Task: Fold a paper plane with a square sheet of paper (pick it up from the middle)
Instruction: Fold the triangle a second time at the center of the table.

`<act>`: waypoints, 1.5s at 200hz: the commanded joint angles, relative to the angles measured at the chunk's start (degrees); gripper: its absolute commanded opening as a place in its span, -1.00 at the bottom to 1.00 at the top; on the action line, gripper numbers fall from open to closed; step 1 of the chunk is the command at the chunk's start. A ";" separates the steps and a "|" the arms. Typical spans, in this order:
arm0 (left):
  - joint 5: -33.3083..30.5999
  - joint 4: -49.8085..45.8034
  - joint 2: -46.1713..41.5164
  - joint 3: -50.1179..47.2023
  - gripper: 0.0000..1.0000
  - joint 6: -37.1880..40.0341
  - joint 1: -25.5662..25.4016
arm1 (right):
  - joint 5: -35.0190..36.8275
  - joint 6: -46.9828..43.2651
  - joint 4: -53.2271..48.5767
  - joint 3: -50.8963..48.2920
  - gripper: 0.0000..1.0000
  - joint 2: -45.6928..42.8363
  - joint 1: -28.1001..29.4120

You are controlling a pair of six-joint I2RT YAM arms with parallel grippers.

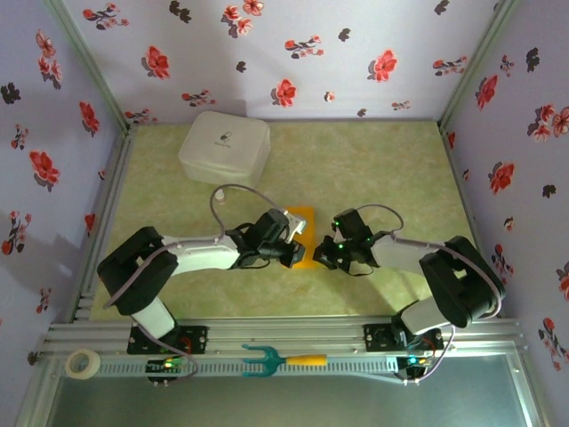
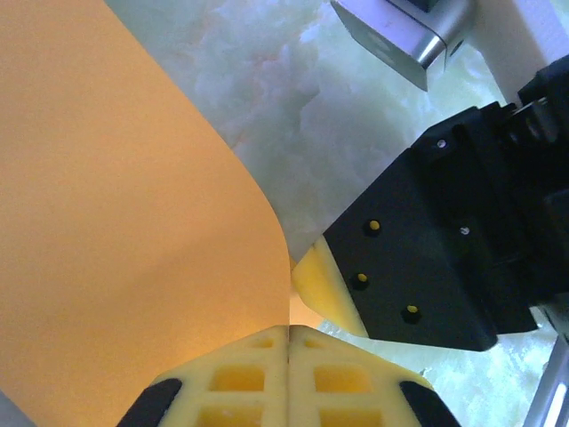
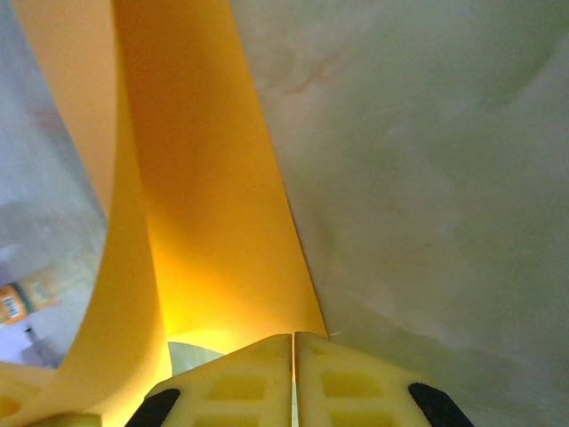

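Between left claw [image 1: 297,247] and right claw [image 1: 321,256], the paper plane [image 1: 304,217] runs near-to-far

The paper plane [image 2: 133,222] is thin orange-yellow paper, smooth and matt, glowing where light passes through it. The fingers [image 2: 240,382] are matt yellow plastic moulded with square recesses, beside a matt black plastic housing [image 2: 427,258] and a block [image 2: 391,36] of brushed metal. The surface [image 1: 373,160] is a pale green marbled sheet with a soft sheen.
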 commanded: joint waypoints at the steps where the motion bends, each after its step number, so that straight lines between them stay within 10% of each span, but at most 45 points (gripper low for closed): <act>1: 2.02 0.56 1.56 2.03 -0.93 -2.39 0.40 | 6.07 -6.51 -10.70 2.91 -0.79 0.42 0.24; 300: 2.96 5.87 4.59 0.72 -0.61 -6.34 1.72 | -4.35 12.31 21.01 -6.82 -0.80 0.57 -1.71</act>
